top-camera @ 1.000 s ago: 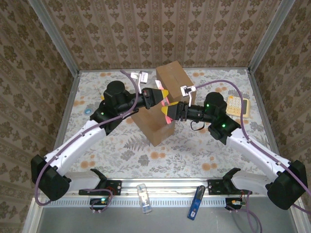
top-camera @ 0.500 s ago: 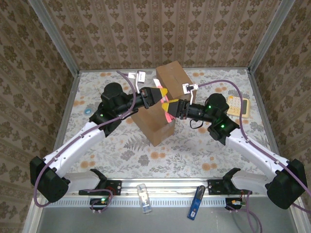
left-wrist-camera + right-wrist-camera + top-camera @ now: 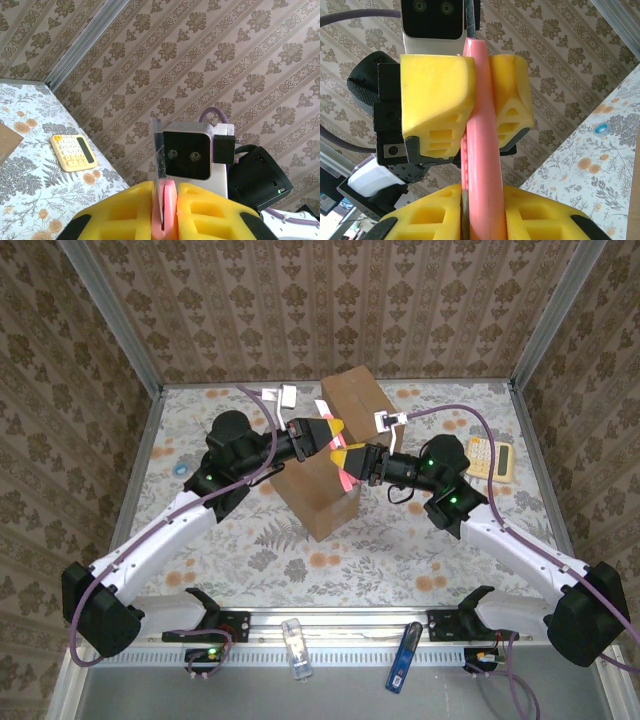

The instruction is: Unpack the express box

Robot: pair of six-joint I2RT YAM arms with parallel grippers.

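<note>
The express box [image 3: 318,502], plain brown cardboard, sits in the middle of the counter [image 3: 400,560], skewed so that one end points far and right and the other near and left. Both arms reach in over it and meet above its top face.

The left end effector [image 3: 335,433] comes in from the left. In the left wrist view its yellow pads [image 3: 125,212] are pressed together on a pink cutter [image 3: 168,210], with a thin clear strip standing up from the pink body.

The right end effector [image 3: 345,455] comes in from the right, nose to nose with the left one. In the right wrist view the pink cutter [image 3: 482,150] runs straight from between the right end effector's [image 3: 482,200] own pads up into the left end effector [image 3: 479,75] facing it. The right pads sit closed around the handle, one flush against it and the other with only a thin dark sliver between.

From above, the cutter hangs over the middle of the box, just under the two end effectors. Whether it touches the cardboard cannot be told.

A yellow calculator [image 3: 490,458] lies on the counter to the right, well apart from the box.
</note>
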